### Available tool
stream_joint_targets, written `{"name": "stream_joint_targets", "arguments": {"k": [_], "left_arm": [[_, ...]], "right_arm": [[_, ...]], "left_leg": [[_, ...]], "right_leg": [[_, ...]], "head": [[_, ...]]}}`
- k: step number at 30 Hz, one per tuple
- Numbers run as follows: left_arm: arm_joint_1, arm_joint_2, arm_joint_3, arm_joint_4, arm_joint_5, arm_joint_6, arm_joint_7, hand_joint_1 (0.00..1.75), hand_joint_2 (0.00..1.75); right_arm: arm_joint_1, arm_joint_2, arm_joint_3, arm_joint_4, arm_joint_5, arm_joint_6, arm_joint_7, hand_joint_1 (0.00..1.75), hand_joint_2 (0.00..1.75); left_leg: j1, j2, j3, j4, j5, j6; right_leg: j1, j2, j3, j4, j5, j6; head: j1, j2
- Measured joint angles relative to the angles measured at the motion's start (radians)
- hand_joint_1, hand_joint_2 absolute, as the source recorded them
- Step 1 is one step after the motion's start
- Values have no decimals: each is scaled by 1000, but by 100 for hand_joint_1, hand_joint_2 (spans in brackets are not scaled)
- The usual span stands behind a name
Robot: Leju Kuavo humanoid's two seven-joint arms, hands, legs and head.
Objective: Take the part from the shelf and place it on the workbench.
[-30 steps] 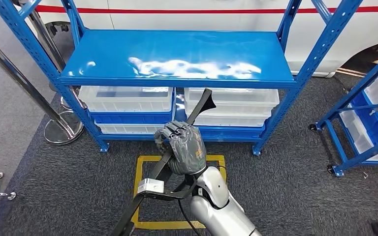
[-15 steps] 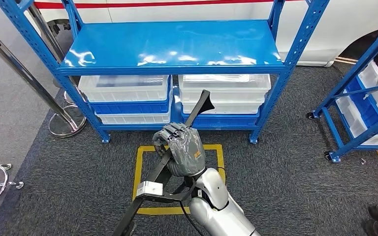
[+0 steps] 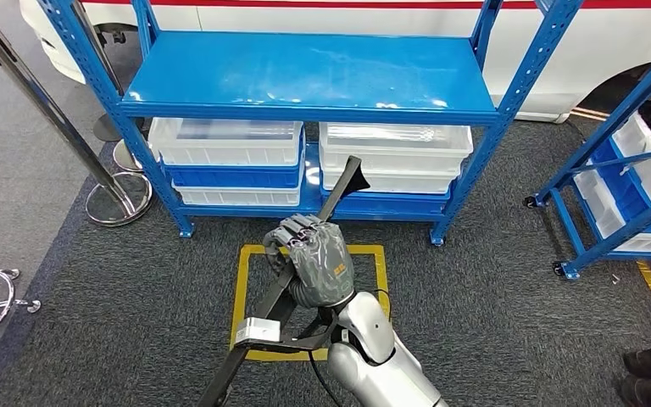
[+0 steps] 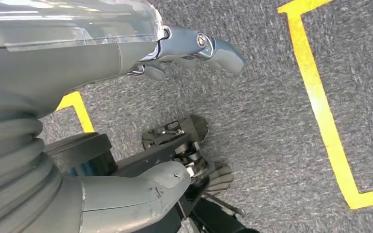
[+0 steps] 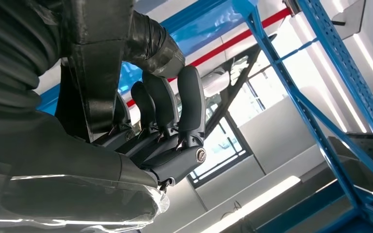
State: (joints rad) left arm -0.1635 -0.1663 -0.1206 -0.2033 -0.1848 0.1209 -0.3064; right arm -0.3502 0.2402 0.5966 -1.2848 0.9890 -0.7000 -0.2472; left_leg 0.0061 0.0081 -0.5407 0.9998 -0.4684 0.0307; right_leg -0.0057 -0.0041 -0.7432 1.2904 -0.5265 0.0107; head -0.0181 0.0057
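Your right hand is clenched around the part, a long black bracket-like bar held up in front of the robot, well clear of the shelf. The bar runs on a slant from about 7 o'clock to 1 o'clock: its flared upper tip points toward the white bins on the lower tier, and its lower end carries a small white tag near the bottom of the head view. In the right wrist view you can see the dark fingers wrapped over the black bar, with blue uprights beyond.

Your left hand hangs over the grey carpet, thumb and fingers apart with nothing between them, so it looks released, though part of the hand is out of frame.

On the carpet under the right hand lies a yellow taped square. At 9 o'clock you have a steel stanchion on a round base, and at 3 o'clock a second blue rack with bins. Dark shoes of a person sit at about 4 o'clock.
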Motion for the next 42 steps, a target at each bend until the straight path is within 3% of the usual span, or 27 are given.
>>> {"name": "stream_joint_targets", "arguments": {"k": [2, 4, 7, 9, 12, 14, 15, 17, 19, 22, 24, 26, 28, 29, 30, 31, 33, 35, 38, 39, 40, 42], "left_arm": [[-1, -1, 0, 0, 0, 0, -1, 0, 175], [-3, -2, 0, 0, 0, 0, -2, 0, 175], [-4, -4, 2, 0, -1, 0, 2, 0, 175], [-7, -5, 4, 0, -3, 0, 13, 0, 175], [-9, -5, 8, 0, -4, 0, 27, 0, 175], [-7, -5, 9, 0, -5, -2, 31, 0, 175], [-7, -5, 11, 0, -6, -2, 32, 0, 175], [-8, -5, 13, 0, -9, -3, 33, 0, 175], [-10, -5, 15, 0, -12, -3, 34, 0, 175], [-10, -6, 15, 0, -14, -3, 37, 0, 175], [-11, -7, 16, 0, -14, -3, 37, 0, 175], [-13, -8, 16, 0, -14, -3, 38, 0, 175], [-13, -8, 16, 0, -15, -2, 40, 0, 175], [-13, -8, 16, 0, -15, -2, 41, 0, 175], [-13, -8, 16, 0, -15, -2, 42, 0, 175], [-13, -8, 16, 0, -15, -2, 43, 0, 175], [-14, -8, 16, 0, -16, -2, 44, 0, 175], [-15, -9, 16, 0, -17, -2, 44, 0, 175], [-17, -10, 16, 0, -20, -2, 45, 0, 175], [-17, -10, 16, 0, -21, -2, 45, 0, 175], [-18, -10, 16, 0, -22, -3, 46, 0, 175], [-19, -10, 16, 0, -23, -3, 46, 0, 175]], "right_arm": [[-1, -1, 0, 0, 0, 0, 0, 141, 175], [-4, 0, 0, 0, 1, 0, 0, 141, 175], [-7, 0, 0, 0, 1, 0, 2, 141, 175], [-11, 2, 0, -1, 1, 0, 4, 141, 175], [-18, 4, 0, 0, 3, 0, 7, 141, 175], [-17, 4, 0, 0, 4, 0, 8, 141, 175], [-17, 4, 0, 0, 4, 0, 8, 141, 175], [-17, 4, 0, -1, 4, 0, 8, 141, 175], [-18, 4, 0, -3, 5, 0, 8, 141, 175], [-17, 5, 0, -5, 6, 0, 7, 141, 175], [-17, 4, 0, -6, 7, 0, 6, 141, 175], [-17, 4, 0, -6, 7, 0, 6, 141, 175], [-15, 2, 0, -6, 7, 0, 6, 141, 175], [-14, 1, 0, -6, 7, 0, 6, 141, 175], [-14, 0, 0, -6, 8, 0, 6, 141, 175], [-13, -1, 0, -6, 8, 0, 5, 141, 175], [-15, -1, 0, -6, 11, 0, 5, 141, 175], [-18, -1, 2, -8, 15, 0, 5, 141, 175], [-20, -1, 4, -10, 18, 0, 6, 141, 175], [-21, -1, 5, -9, 17, 0, 6, 141, 175], [-24, -1, 8, -9, 16, 0, 6, 141, 175], [-30, -1, 14, -9, 15, 0, 7, 141, 175]], "left_leg": [[-2, -1, -4, 8, -2, -2], [-5, -2, -12, 17, -3, -7], [-7, -1, -20, 20, -1, -21], [-6, -2, -30, 43, -23, -31], [2, -4, -98, 203, -115, -48], [8, -4, -131, 287, -140, -57], [10, -4, -122, 276, -125, -60], [15, -4, -57, 156, -63, -62], [13, -6, -3, 46, -26, -57], [7, -10, -1, 21, -12, -38], [9, -8, -10, 14, 5, -20], [11, -4, -25, 9, 23, -5], [8, -3, -46, 10, 37, 1], [7, -2, -57, 12, 43, 1], [6, -2, -67, 15, 49, 0], [5, -2, -76, 17, 54, -1], [4, -3, -91, 23, 63, -7], [2, -3, -99, 26, 73, -18], [2, -3, -103, 23, 89, -37], [3, -4, -109, 30, 80, -42], [4, -6, -120, 55, 53, -47], [6, -7, -155, 160, -36, -55]], "right_leg": [[1, 0, 75, -124, 55, -10], [6, 1, 127, -223, 79, -21], [8, 2, 130, -245, 80, -32], [1, 0, 132, -256, 88, -42], [-3, -4, 127, -261, 97, -51], [-4, -5, 120, -258, 101, -50], [-5, -5, 116, -256, 103, -48], [-7, -4, 110, -249, 106, -43], [-6, -3, 103, -242, 112, -34], [-5, -3, 94, -245, 127, -11], [-7, 0, 85, -232, 110, 0], [-9, 2, 52, -146, 34, 6], [-9, 2, 11, -15, -47, 10], [-9, 2, 6, 24, -61, 11], [-9, 2, 19, 28, -58, 11], [-9, 2, 52, -9, -38, 8], [-6, 2, 151, -146, -1, -2], [0, 3, 206, -237, 12, -12], [3, 2, 201, -254, 26, -27], [1, 1, 195, -256, 34, -34], [-2, 0, 188, -260, 45, -43], [-3, -2, 166, -262, 64, -53]], "head": [[0, 0], [0, 0], [0, 0], [-1, 0], [-1, 0], [-1, 0], [-1, 0], [-1, 0], [-1, 0], [0, 0], [0, 0], [0, 0], [0, 0], [0, 0], [0, 0], [0, 0], [0, 0], [0, 0], [0, 0], [0, 0], [-1, 0], [-2, 0]]}}
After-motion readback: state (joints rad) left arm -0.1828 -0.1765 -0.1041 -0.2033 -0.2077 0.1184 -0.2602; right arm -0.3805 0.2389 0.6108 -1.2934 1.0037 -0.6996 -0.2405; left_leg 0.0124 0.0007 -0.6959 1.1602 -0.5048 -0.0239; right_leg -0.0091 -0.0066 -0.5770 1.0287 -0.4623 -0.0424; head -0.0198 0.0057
